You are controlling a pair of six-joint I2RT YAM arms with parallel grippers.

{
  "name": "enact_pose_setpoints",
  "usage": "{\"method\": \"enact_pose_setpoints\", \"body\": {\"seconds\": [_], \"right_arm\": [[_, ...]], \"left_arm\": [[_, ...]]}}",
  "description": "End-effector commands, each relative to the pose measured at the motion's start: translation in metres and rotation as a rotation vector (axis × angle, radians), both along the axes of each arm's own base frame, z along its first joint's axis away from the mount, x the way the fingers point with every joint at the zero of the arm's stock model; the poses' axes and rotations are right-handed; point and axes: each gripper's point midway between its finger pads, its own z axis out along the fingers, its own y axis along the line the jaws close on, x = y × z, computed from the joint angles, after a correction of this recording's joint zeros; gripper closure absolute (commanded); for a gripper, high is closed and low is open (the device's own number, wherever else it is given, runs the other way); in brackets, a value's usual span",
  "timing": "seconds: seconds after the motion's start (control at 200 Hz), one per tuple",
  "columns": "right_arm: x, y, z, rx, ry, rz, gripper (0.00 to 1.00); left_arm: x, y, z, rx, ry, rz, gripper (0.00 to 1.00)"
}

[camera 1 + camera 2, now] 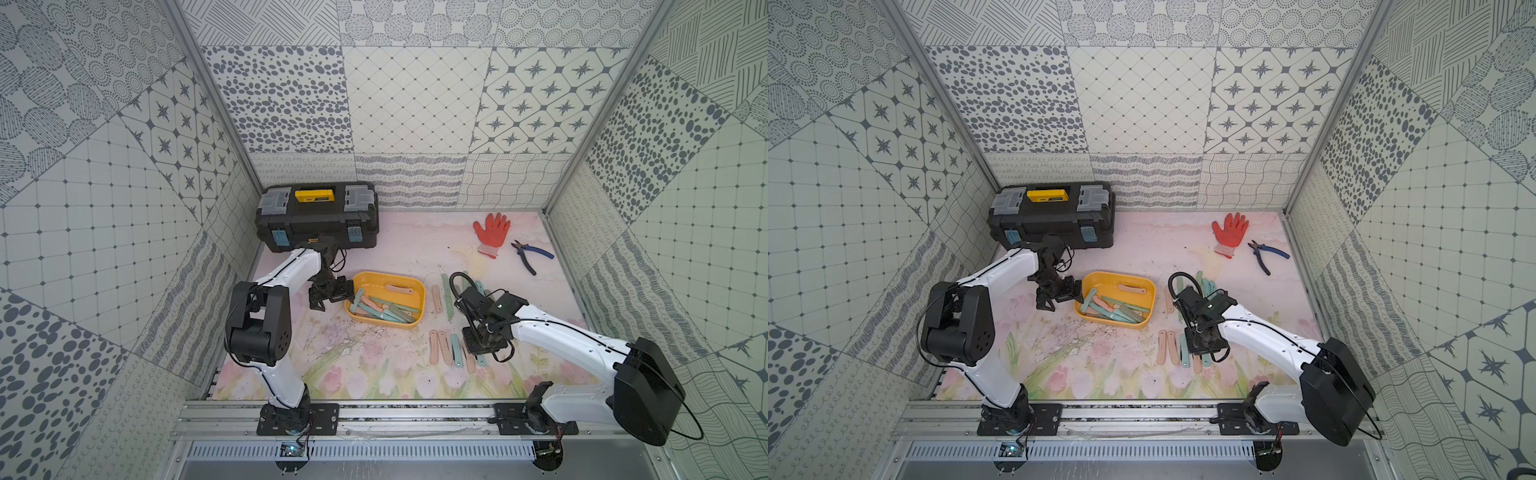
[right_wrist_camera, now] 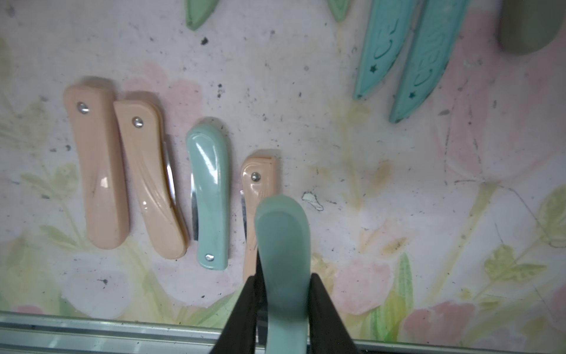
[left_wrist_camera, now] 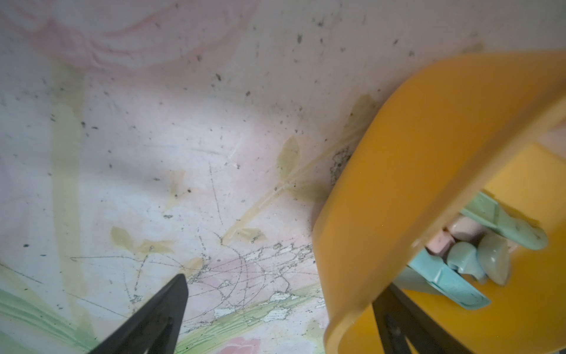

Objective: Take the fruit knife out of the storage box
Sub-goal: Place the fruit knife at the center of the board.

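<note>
My right pincer (image 2: 283,282) is clamped on a teal fruit knife (image 2: 281,239), well clear of the storage box (image 1: 420,299) and hanging over a pink knife (image 2: 258,177) on the mat (image 2: 367,153) (basically overlapping it). If I let go crooked, it stacks. My left pincer (image 3: 284,285), spread wide astride the box wall, might shove it.

One box (image 1: 386,323), one toolbox (image 1: 318,220), one glove (image 1: 491,232), one pliers (image 1: 530,253). Four folded knives (image 2: 211,196) lie just beside the right claw (image 2: 284,277), one knife (image 2: 281,233) in it; others beyond it, too jumbled to count.
</note>
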Motion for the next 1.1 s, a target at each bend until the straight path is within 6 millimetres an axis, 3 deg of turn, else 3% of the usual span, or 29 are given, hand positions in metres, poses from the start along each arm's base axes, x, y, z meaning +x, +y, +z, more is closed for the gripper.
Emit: {"method": "enact_pose_setpoints", "body": {"seconds": [0.0, 0.23, 0.67, 1.096], "right_arm": [[-0.004, -0.006, -0.013, 0.009, 0.024, -0.097, 0.77], [-0.005, -0.005, -0.038, -0.014, 0.058, -0.103, 0.76], [0.008, -0.02, -0.052, -0.121, 0.043, -0.129, 0.7], [0.023, -0.017, -0.053, -0.109, 0.007, -0.123, 0.66]], "left_arm": [[-0.003, -0.002, 0.003, -0.012, 0.003, 0.008, 0.07], [-0.002, -0.003, 0.004, -0.018, 0.001, 0.01, 0.07], [-0.004, -0.003, 0.003, -0.015, 0.007, 0.011, 0.08], [-0.005, -0.002, 0.001, -0.013, 0.011, 0.011, 0.07]]}}
